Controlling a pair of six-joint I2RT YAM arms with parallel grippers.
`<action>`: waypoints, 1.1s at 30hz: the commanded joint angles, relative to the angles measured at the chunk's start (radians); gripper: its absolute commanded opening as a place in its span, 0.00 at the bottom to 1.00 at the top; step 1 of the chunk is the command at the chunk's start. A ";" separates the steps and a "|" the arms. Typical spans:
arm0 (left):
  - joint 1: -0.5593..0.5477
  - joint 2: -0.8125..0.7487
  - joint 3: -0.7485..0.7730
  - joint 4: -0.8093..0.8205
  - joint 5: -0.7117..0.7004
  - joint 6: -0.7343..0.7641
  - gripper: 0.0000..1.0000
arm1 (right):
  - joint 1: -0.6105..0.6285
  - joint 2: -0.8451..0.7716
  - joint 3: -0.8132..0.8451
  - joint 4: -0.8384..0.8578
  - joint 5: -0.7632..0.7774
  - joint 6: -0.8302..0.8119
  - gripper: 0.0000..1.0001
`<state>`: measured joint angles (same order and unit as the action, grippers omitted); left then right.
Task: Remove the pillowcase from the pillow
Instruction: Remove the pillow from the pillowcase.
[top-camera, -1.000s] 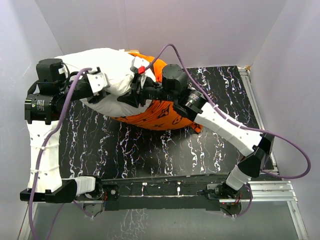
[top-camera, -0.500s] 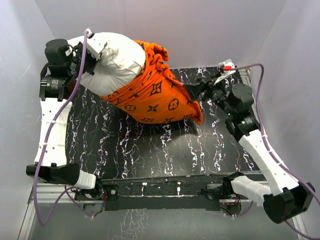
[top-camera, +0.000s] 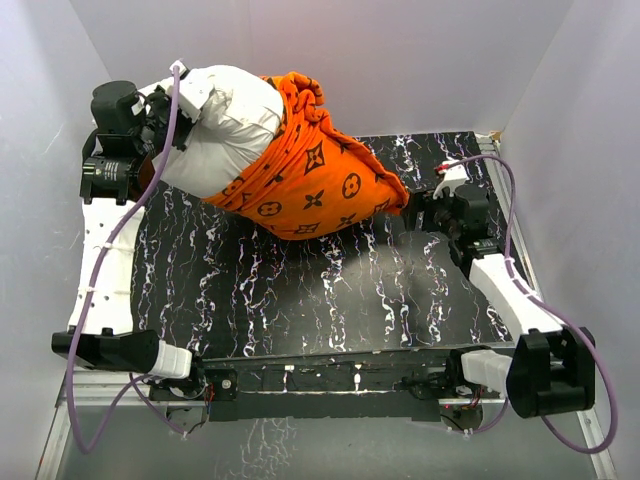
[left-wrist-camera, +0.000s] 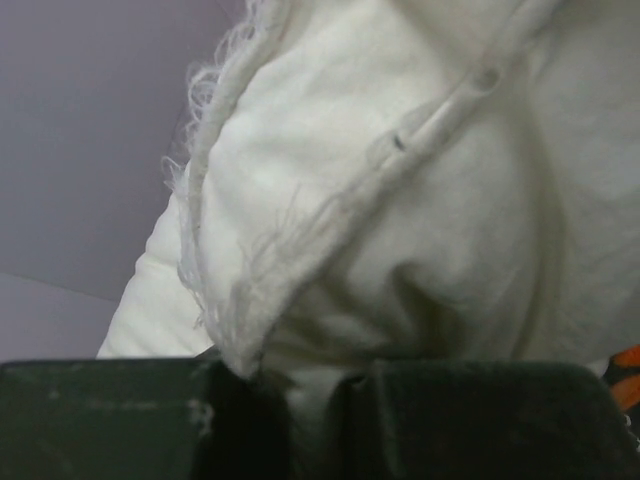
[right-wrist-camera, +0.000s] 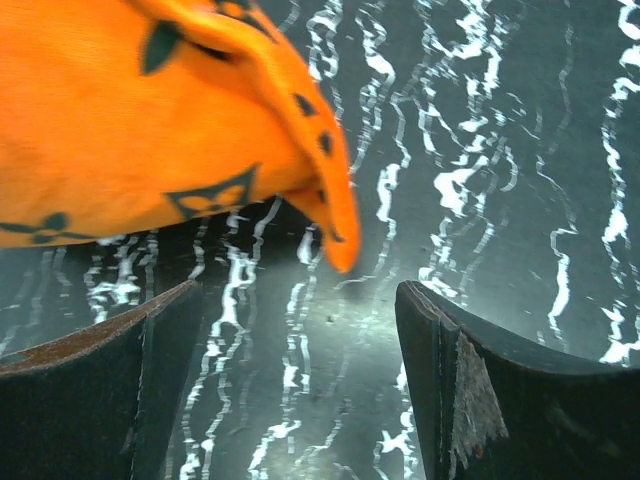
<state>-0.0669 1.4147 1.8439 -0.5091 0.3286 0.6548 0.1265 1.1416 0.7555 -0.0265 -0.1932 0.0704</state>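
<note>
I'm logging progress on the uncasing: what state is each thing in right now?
pillowcase: bunched, covering only the pillow's right part.
pillow: left part bare, the rest inside the case.
left gripper: shut on the pillow's bare end.
right gripper: open at the pillowcase's right corner, gripping nothing.

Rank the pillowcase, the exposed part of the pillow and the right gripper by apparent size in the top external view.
1. pillowcase: largest.
2. exposed part of the pillow: somewhat smaller.
3. right gripper: by far the smallest.
</note>
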 joint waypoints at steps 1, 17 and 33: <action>0.004 -0.043 -0.014 0.025 -0.011 0.068 0.00 | -0.037 0.090 0.070 0.046 -0.043 -0.124 0.80; 0.004 -0.098 -0.049 0.012 -0.012 0.205 0.00 | -0.034 0.499 0.284 0.143 -0.220 -0.273 0.69; 0.006 0.022 0.302 0.283 -0.208 0.325 0.00 | -0.119 0.236 0.174 0.305 0.064 0.218 0.08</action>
<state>-0.0696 1.4544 1.9888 -0.5053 0.2565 0.8619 0.0772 1.4929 0.8852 0.2184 -0.3023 0.0700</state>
